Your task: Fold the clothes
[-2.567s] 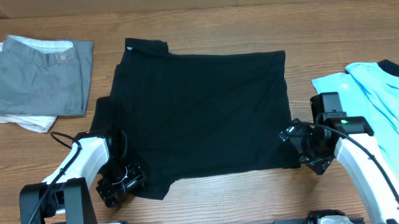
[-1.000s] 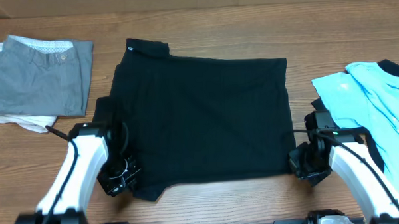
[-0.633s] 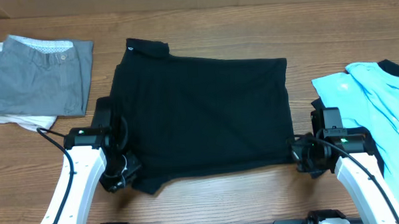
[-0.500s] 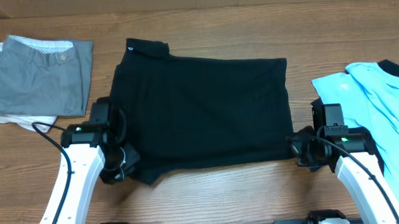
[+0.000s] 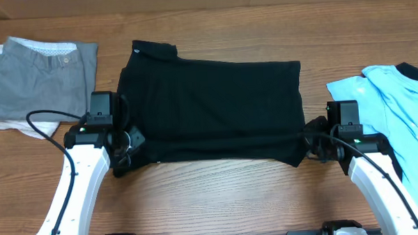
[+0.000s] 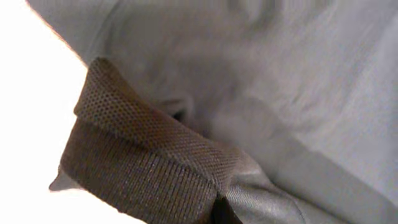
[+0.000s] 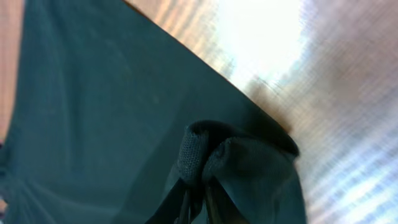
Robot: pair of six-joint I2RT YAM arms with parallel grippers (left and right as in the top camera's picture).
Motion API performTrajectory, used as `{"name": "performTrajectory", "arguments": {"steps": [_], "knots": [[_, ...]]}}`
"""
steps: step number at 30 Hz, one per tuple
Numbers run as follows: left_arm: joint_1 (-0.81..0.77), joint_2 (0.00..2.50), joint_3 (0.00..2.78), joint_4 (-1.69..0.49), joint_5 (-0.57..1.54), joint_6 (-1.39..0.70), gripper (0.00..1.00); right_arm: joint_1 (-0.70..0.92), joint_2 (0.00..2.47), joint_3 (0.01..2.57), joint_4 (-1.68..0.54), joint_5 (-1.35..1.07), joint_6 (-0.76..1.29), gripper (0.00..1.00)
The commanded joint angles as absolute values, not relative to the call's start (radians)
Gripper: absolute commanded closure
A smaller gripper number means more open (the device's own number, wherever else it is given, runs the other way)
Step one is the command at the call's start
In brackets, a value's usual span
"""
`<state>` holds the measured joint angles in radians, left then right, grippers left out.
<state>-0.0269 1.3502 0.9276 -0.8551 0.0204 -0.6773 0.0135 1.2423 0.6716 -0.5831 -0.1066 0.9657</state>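
Observation:
The black shirt [image 5: 208,103] of the clothes lies spread in the middle of the table, collar at the far left, its near edge lifted and drawn back. My left gripper [image 5: 131,142] is shut on its near left corner. In the left wrist view the ribbed hem [image 6: 143,162] and grey-looking cloth fill the frame. My right gripper [image 5: 309,140] is shut on the near right corner, and the right wrist view shows a bunch of cloth [image 7: 236,162] pinched between the fingers. A light blue shirt [image 5: 390,104] with black trim lies at the right edge.
Folded grey trousers [image 5: 44,78] lie at the far left on a white garment [image 5: 28,127]. Bare wooden table [image 5: 218,194] runs along the front, between the two arms.
Both grippers have moved away from the front edge toward the far side, pulling the black shirt's near edge with them. The shirt now covers less of the table's front.

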Motion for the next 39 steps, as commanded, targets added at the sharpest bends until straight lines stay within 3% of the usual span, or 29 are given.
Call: {"name": "performTrajectory", "arguments": {"steps": [1, 11, 18, 19, 22, 33, 35, 38, 39], "knots": [[-0.033, 1.400, 0.951, -0.802, -0.007, -0.657, 0.96, 0.011, 1.271, 0.696, -0.538, -0.098, 0.970, 0.89], [-0.033, 1.513, 0.951, -0.619, -0.009, -0.601, 0.95, 0.011, 1.356, 0.696, -0.373, -0.099, 0.970, 0.85], [-0.033, 1.531, 0.951, -0.548, -0.019, -0.597, 0.96, 0.011, 1.415, 0.696, -0.284, -0.107, 0.970, 0.90], [-0.033, 1.531, 0.951, -0.542, -0.023, -0.597, 0.95, 0.011, 1.417, 0.696, -0.285, -0.106, 0.969, 0.89], [-0.033, 1.531, 0.951, -0.530, -0.038, -0.582, 0.91, 0.011, 1.416, 0.696, -0.289, -0.107, 0.962, 0.68], [-0.033, 1.531, 0.951, -0.490, -0.104, -0.522, 0.88, 0.011, 1.416, 0.696, -0.301, -0.106, 0.935, 0.65], [-0.033, 1.531, 0.951, -0.481, -0.104, -0.522, 0.77, 0.011, 1.416, 0.696, -0.305, -0.107, 0.935, 0.64], [-0.033, 1.531, 0.951, -0.481, -0.104, -0.522, 0.15, 0.011, 1.416, 0.696, -0.313, -0.107, 0.935, 0.56], [-0.033, 1.531, 0.951, -0.481, -0.104, -0.522, 0.03, 0.011, 1.416, 0.696, -0.317, -0.107, 0.935, 0.53]]}}
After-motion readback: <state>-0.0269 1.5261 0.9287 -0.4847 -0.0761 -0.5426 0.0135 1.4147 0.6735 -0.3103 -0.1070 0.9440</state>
